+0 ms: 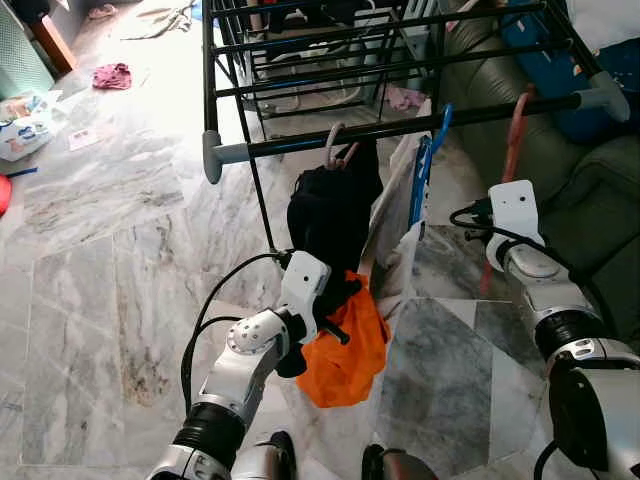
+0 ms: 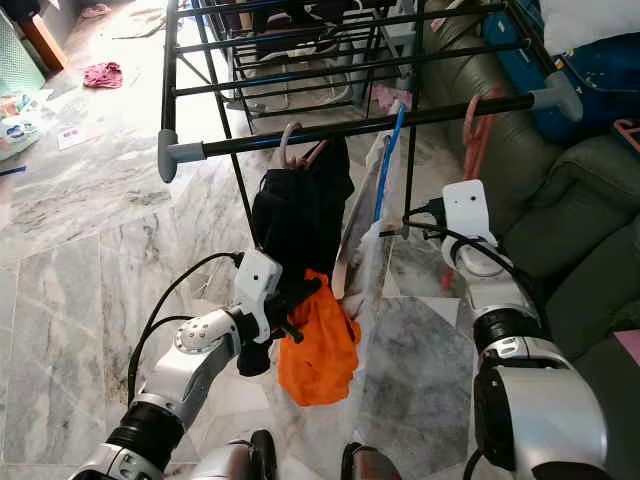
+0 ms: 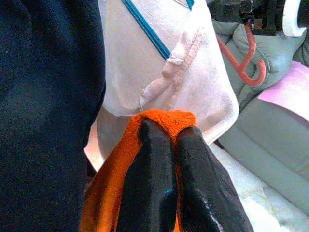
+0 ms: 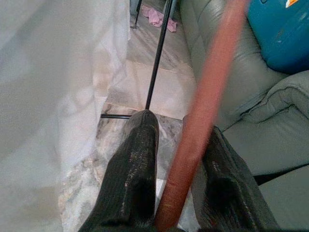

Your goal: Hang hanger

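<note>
My left gripper (image 3: 171,140) is shut on a fold of an orange garment (image 1: 345,350), which hangs low in front of the drying rack (image 1: 420,125). Behind it, a black garment (image 1: 335,210) hangs from a pink hanger (image 1: 335,140) on the rack's front rail. Beside that, a white garment (image 1: 395,210) hangs on a blue hanger (image 1: 425,160). Farther right, a red hanger (image 1: 515,130) has its hook over the same rail. Its stem runs between the fingers of my right gripper (image 4: 176,159), which is open around it below the rail.
A green sofa (image 1: 590,200) stands close on the right, with a blue bag (image 1: 560,60) on it. The floor is marble; a pink cloth (image 1: 112,75) and some packets (image 1: 25,130) lie far left. More rack bars and clothes are behind the front rail.
</note>
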